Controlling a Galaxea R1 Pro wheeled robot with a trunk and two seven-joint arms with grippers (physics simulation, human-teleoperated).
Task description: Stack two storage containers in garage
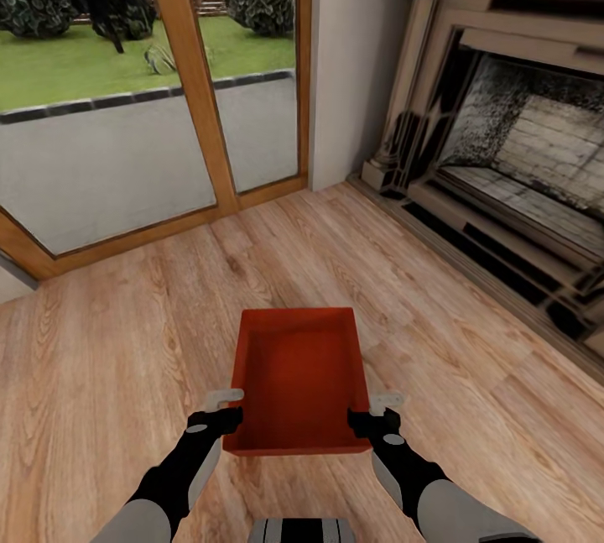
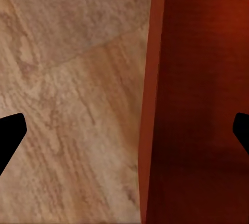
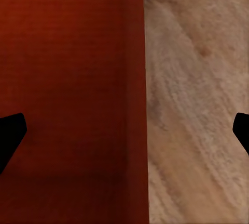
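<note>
Tools: your left tool (image 1: 225, 407) and right tool (image 1: 374, 410) straddle the container's side walls, fingers spread wide, not yet clamped.
Room: living room, wood floor (image 1: 126, 341), fireplace (image 1: 520, 148) far right.
Container: storage container (image 1: 299, 375) near centre, straddled for a balanced two-sided lift.

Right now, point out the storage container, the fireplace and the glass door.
storage container (image 1: 298, 379), head view, inner bottom
fireplace (image 1: 520, 148), head view, brick back of the firebox
glass door (image 1: 101, 140), head view, left pane
</note>
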